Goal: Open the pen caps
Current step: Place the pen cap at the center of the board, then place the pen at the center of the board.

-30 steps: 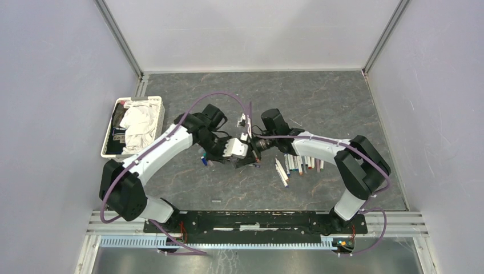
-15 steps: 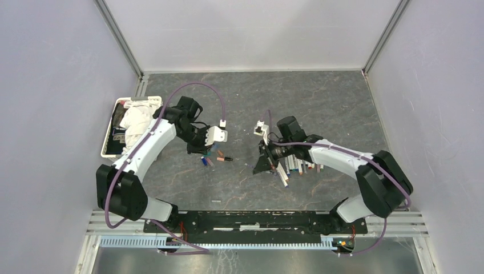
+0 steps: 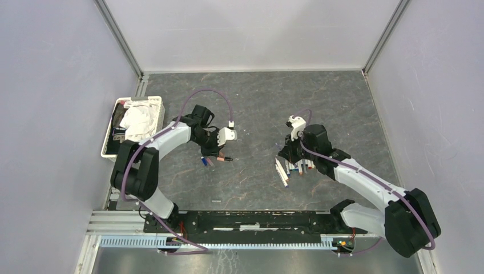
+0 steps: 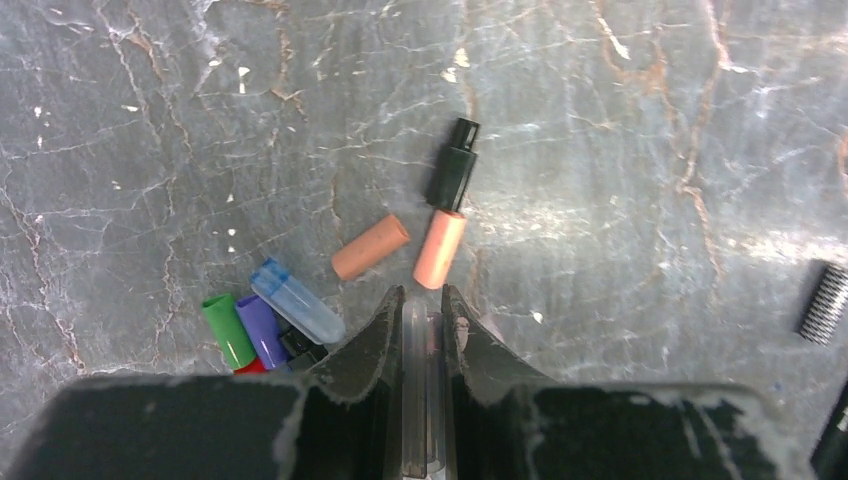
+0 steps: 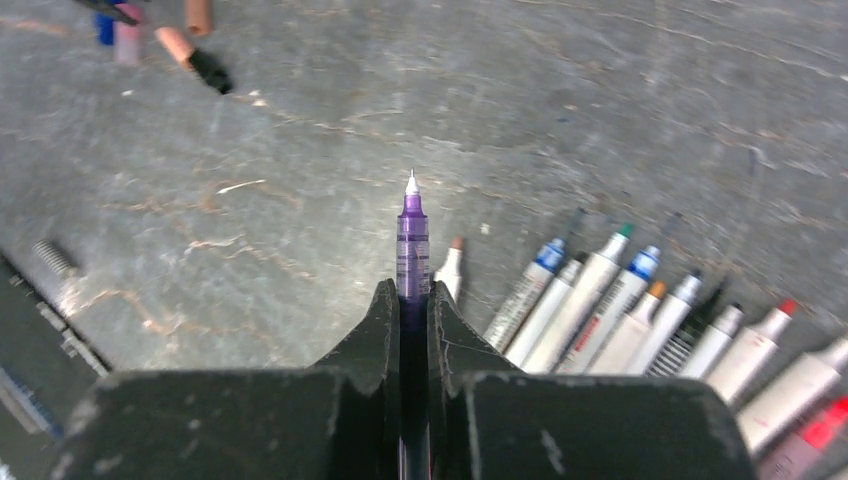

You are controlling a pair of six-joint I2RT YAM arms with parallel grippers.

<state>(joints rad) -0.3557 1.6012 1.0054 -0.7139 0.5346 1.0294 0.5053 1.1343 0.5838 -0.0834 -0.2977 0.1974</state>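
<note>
Two arms bent over the grey worktop (image 3: 257, 97); the left arm (image 3: 165, 137) was folded tight at the elbow and reached left of centre, while the right arm (image 3: 365, 180) stretched from the near right corner toward the middle; a white basket (image 3: 153, 100) sat at the left edge; a row of pens (image 5: 620, 300) lay side by side right of centre, long axes roughly near-to-far; the right gripper (image 5: 411, 295) was clamped on a purple pen (image 5: 412, 235), its axis in line with the fingers and its bare tip pointing ahead, just beside that row; the left gripper (image 4: 418, 305), narrow, pinched a clear cap (image 4: 415, 340) lengthwise above loose pen caps (image 4: 265, 325) left of centre.
</note>
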